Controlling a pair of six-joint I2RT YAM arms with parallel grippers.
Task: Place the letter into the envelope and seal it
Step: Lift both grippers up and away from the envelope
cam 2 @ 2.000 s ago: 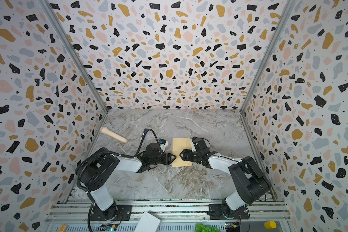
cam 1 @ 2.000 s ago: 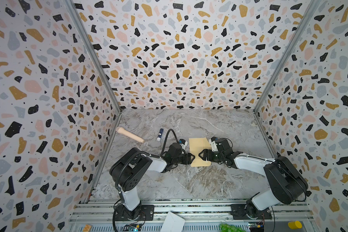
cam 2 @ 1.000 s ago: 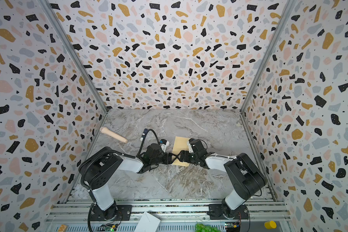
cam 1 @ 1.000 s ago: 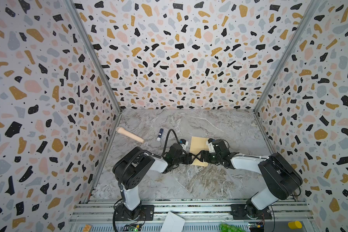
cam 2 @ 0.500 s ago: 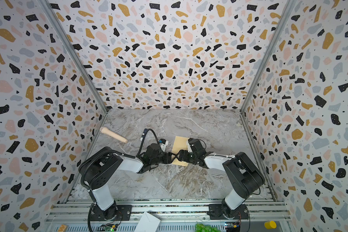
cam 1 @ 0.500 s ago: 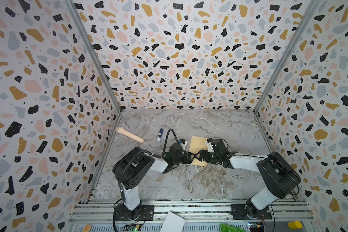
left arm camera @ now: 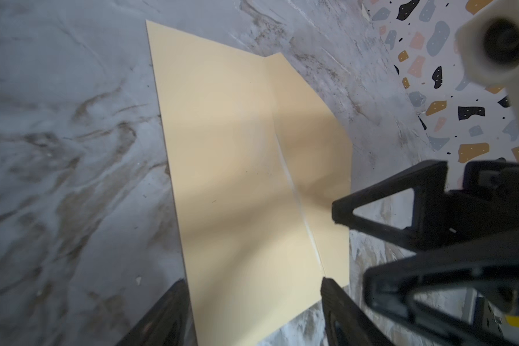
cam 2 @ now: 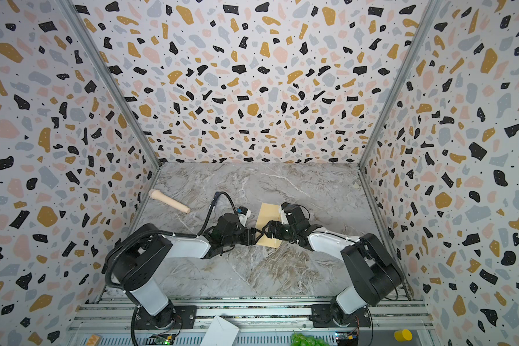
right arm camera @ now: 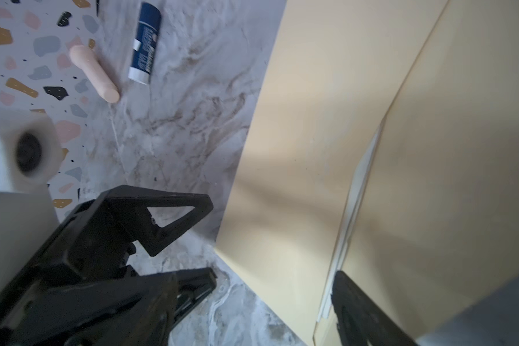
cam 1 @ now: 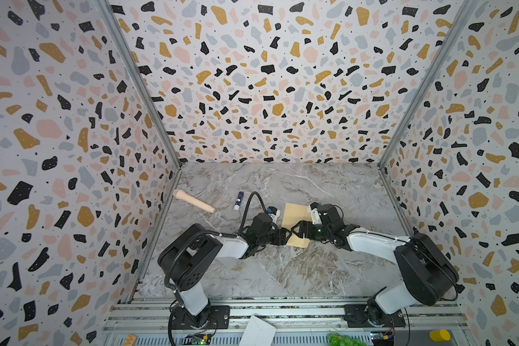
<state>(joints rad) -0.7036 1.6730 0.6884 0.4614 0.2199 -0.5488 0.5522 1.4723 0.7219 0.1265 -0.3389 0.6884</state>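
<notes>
My left pincer stands apart astride an edge of the envelope on the bench. My right pincer, also apart, sits at the flap crease, where the letter peeks. I'd pin the body, then fold squarely.

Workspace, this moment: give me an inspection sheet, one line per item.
Surface: marbled grey table, no damage seen.
Job's things: tan envelope lying flat, flap unfolded; letter shows only as a pale sliver at the flap crease.
Clutter: wooden peg and glue stick, both apart from the envelope.
Tools: left tool and right tool open, tips at the envelope's near end.
Cables: black loop arching above the left wrist.
Surroundings: terrazzo walls; white paper, green item, yellow item beyond the front rail.
</notes>
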